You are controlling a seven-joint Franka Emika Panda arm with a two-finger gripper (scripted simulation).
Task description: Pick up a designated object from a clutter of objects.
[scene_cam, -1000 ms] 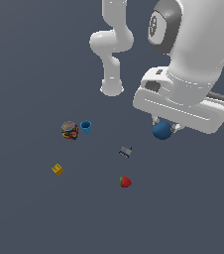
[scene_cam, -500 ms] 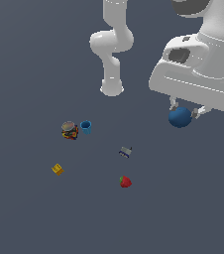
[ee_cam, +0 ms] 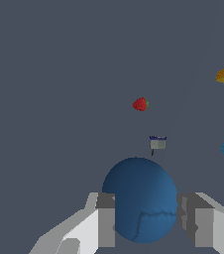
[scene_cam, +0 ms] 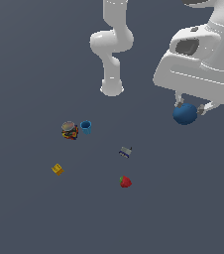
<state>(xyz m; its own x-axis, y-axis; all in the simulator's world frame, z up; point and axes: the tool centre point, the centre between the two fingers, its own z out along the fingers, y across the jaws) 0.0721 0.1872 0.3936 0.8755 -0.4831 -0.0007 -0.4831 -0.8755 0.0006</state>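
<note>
We see the gripper (scene_cam: 189,107) closed on the dark-blue ball (scene_cam: 185,113), one finger (ee_cam: 105,218) pressed to each side of it, at the exterior view's right, below the white arm's bulky wrist housing (scene_cam: 203,69). In the wrist view the ball (ee_cam: 140,199) fills the gap between the two grey pads, so the jaws stand only as far apart as the ball is wide. It appears to hang clear of the grey floor (scene_cam: 29,59), though we cannot be sure of its height from these angles.

The rest of the clutter lies well apart from the ball, toward the exterior view's left. The multicoloured can (scene_cam: 69,130) and the light-blue cup (scene_cam: 85,127) stand just beside each other. The yellow cube (scene_cam: 58,169) sits alone nearer the camera. The grey-blue block (scene_cam: 125,152) and the red strawberry (scene_cam: 125,182) lie near one another, between the can and the held ball. The arm's base (scene_cam: 112,88) stands beyond them all.
</note>
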